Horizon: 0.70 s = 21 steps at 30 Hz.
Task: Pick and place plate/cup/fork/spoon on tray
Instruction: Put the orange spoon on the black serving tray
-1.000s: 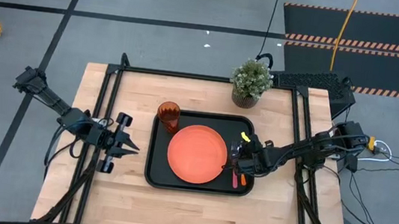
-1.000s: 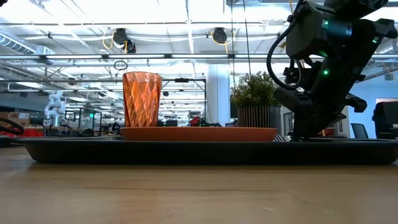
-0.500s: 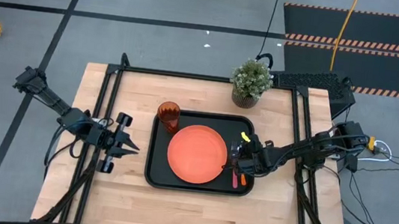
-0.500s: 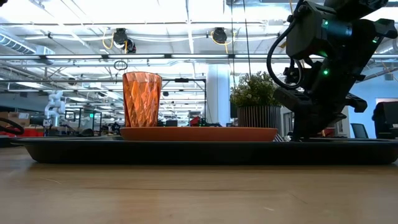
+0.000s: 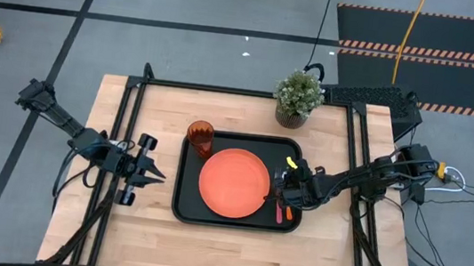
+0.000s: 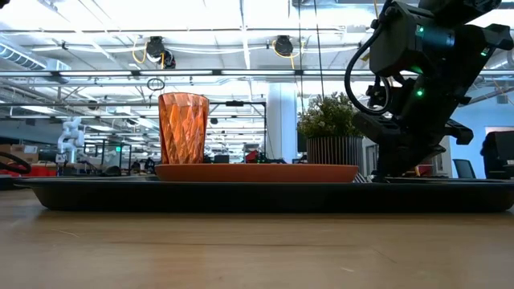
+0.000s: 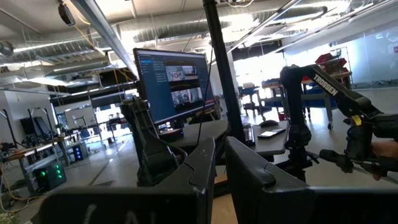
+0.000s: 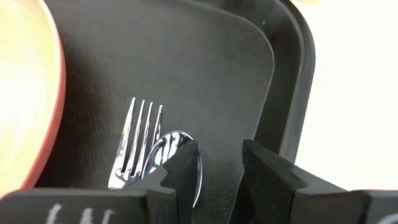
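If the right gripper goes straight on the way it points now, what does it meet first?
Probably the tray floor. The right gripper points down at it, with the spoon under one finger and the fork just beside it. It might touch the spoon's bowl first; depth is unclear.

Tray as landmark.

- Fork and spoon at the tray's right end: handles cut off by the frame edge and hidden behind the right gripper in the right wrist view; only tines and bowl show.
- High view: the same two read as thin pink and orange slivers beside the gripper; too small to separate clearly.
- Low view: both lost behind the tray rim and the arm.
- Plate: only its edge in the right wrist frame.
- Cup: base hidden behind the plate, low view.
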Tool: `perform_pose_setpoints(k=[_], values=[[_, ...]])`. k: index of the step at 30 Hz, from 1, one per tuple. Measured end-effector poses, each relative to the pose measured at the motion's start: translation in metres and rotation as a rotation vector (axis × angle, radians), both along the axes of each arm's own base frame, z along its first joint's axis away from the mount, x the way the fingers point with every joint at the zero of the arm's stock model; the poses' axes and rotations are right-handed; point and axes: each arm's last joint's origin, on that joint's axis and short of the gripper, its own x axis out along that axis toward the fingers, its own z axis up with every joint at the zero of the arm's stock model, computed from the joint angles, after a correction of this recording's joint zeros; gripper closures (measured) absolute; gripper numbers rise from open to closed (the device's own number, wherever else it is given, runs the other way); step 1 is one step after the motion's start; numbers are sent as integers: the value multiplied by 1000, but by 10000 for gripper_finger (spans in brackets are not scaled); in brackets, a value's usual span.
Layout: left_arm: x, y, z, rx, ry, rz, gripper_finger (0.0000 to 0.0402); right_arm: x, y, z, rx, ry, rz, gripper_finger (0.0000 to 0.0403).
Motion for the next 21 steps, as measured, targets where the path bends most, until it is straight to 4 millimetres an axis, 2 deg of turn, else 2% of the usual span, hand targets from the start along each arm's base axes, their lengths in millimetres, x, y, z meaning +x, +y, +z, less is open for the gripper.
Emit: perform_pose_setpoints(k=[21], values=[[0, 0, 0, 0, 1, 0, 360, 2, 0, 0, -5, -25, -6, 284]])
